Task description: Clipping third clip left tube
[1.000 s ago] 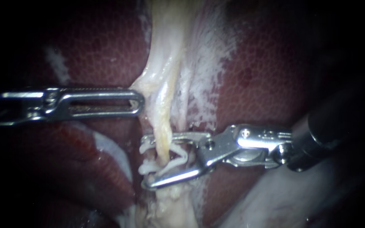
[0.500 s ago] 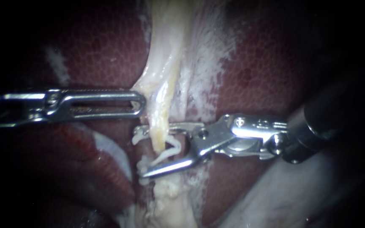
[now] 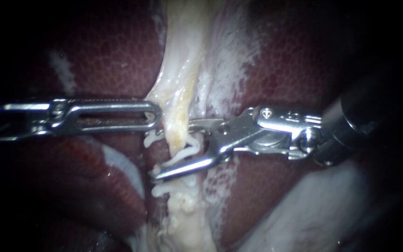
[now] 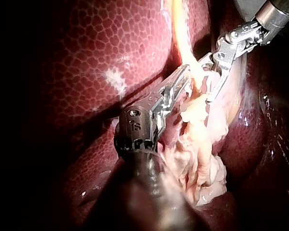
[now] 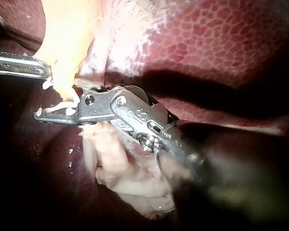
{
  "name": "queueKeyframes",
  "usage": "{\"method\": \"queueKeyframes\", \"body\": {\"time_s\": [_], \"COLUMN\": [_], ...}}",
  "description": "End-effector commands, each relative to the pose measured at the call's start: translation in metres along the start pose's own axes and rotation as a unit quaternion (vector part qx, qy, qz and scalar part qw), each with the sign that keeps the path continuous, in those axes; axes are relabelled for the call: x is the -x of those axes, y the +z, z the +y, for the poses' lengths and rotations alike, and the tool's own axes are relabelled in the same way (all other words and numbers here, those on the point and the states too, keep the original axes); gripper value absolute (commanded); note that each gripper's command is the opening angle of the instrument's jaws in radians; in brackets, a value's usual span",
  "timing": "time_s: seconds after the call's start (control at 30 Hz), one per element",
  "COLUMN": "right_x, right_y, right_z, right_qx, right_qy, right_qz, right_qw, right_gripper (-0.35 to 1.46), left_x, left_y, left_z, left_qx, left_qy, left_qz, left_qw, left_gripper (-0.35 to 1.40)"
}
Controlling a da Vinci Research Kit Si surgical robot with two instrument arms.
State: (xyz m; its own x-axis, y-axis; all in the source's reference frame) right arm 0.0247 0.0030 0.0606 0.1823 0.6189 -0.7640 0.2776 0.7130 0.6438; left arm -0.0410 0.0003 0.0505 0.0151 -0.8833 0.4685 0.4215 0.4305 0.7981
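Observation:
The pale yellow left tube (image 3: 179, 116) runs down the middle over the liver (image 3: 94, 56). My right instrument (image 3: 160, 154) straddles it from the right, jaws wide apart and carrying an open white clip (image 3: 188, 151) whose legs lie on either side of the tube. Just under the lower jaw, another white clip (image 3: 162, 190) sits on the tube. My left instrument (image 3: 151, 114) lies level, its slotted jaws together at the tube's left edge on pale tissue that bulges toward them. From the right wrist camera, the clip (image 5: 58, 108) shows between the jaws of the right instrument (image 5: 41, 113).
Ragged pale tissue (image 3: 187, 228) hangs below the clips. A smooth pale mass (image 3: 313, 214) fills the lower right. White fibrous tissue (image 3: 229, 60) spreads right of the tube. In the left wrist view, the two instruments' jaws (image 4: 180, 79) (image 4: 209, 82) lie close together at the tube.
My right instrument has slid up along the tube with its open clip, leaving the lower clip below its jaw. The left instrument has stayed put.

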Motion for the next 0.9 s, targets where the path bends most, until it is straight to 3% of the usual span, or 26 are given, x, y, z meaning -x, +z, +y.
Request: {"method": "queueKeyframes", "body": {"time_s": [0.03,0.17,0.4,0.9], "right_x": [0.0001,0.0008,0.0021,0.0025], "right_y": [0.0000,-0.0007,-0.0012,-0.0010], "right_z": [0.0001,0.0003,0.0013,0.0010], "right_qx": [0.000,-0.002,-0.002,-0.004], "right_qy": [0.002,0.056,0.053,0.052], "right_qz": [0.000,0.003,0.001,0.000], "right_qw": [1.0000,0.9984,0.9986,0.9986], "right_gripper": [0.38,-0.35,-0.35,-0.35], "left_x": [0.0000,0.0000,0.0000,0.0000], "left_y": [0.0000,0.0000,0.0000,0.0000], "left_z": [0.0000,0.0001,0.0001,0.0002], "left_qx": [0.000,-0.001,-0.001,-0.001], "left_qy": [0.000,0.000,0.000,0.000], "left_qz": [0.000,0.000,0.000,0.000], "left_qw": [1.0000,1.0000,1.0000,1.0000], "left_gripper": [-0.35,-0.35,-0.35,-0.35]}}
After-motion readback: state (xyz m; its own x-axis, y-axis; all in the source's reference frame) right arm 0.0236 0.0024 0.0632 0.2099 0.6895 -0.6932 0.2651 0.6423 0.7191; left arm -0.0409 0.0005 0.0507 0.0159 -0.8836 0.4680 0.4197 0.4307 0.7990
